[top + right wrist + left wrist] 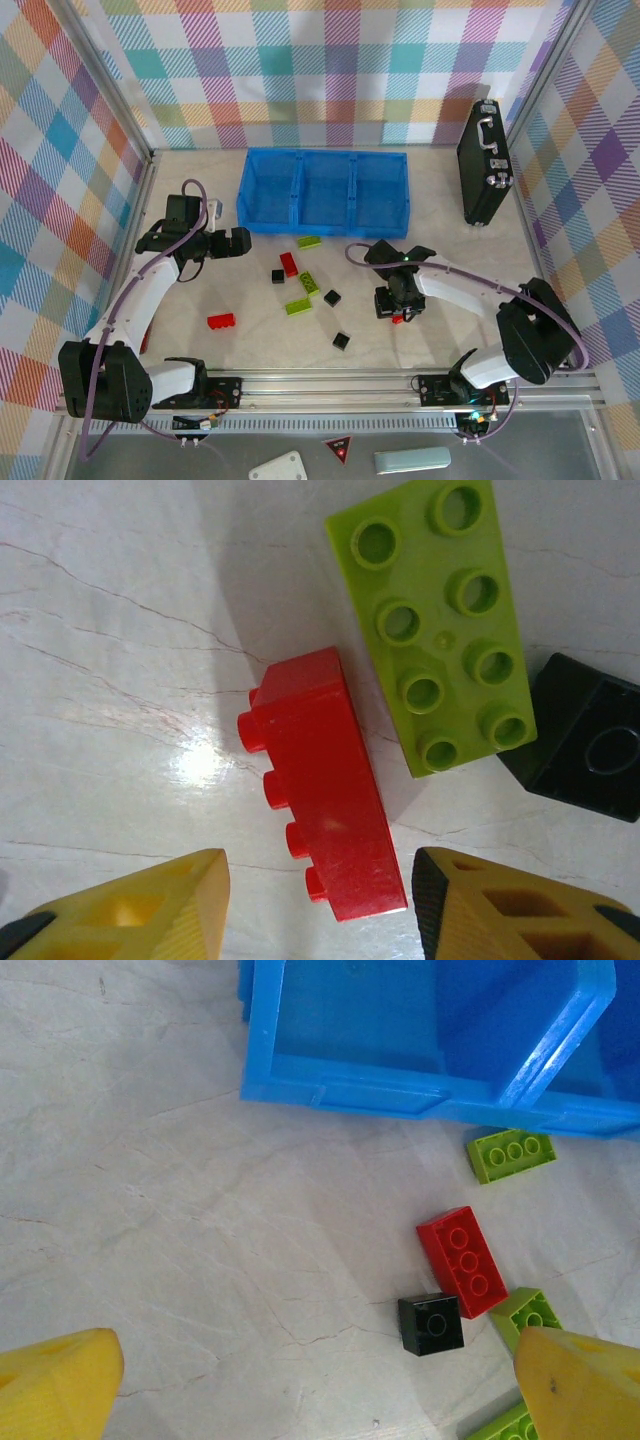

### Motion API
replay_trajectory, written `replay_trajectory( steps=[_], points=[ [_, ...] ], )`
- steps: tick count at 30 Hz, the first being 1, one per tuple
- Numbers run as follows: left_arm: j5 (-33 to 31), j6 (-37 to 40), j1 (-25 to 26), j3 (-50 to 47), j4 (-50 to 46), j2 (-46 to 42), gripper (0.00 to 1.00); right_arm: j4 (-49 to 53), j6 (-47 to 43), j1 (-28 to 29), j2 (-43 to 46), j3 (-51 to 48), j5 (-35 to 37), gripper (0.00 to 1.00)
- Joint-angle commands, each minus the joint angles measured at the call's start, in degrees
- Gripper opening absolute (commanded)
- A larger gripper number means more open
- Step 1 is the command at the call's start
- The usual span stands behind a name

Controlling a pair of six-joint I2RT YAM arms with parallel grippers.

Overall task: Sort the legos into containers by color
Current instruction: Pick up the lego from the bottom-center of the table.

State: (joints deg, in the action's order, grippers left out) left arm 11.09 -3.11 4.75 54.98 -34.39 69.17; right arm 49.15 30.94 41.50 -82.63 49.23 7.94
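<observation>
The blue tray (262,215) of three containers (328,185) sits near the table's (500,300) far edge. The left gripper (238,240) hangs wide open off the tray's near-left corner. The right gripper (318,905), fingers parted, straddles a tipped red lego (325,810) among loose legos (298,305) mid-table.

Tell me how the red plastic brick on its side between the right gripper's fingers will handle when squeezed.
Probably rigid: the red oblong plastic brick has hard, crisp edges. Its glossy faces could slip. Resting on its side, studs sideways, it may tip over if pushed.
</observation>
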Motion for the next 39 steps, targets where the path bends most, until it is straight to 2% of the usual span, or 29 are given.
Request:
replay_trajectory(
  steps=[1,10,32,39],
  points=[
    [0.9,0.9,-0.2,0.2,-0.6,0.3,1.0,0.5,-1.4,0.3,-1.4,0.3,-0.6,0.53],
    [2.1,0.6,-0.3,0.3,-0.5,0.9,1.0,-3.1,-0.1,0.6,-3.1,0.2,-5.2,0.46],
    [2.9,0.5,-0.3,0.4,-0.5,1.4,1.0,-3.9,4.1,1.6,-5.1,-0.8,-2.9,0.32],
    [2.5,0.5,-0.3,0.7,-0.9,1.2,1.0,-2.7,5.1,2.0,-3.6,0.2,-2.2,0.3]
  ],
)
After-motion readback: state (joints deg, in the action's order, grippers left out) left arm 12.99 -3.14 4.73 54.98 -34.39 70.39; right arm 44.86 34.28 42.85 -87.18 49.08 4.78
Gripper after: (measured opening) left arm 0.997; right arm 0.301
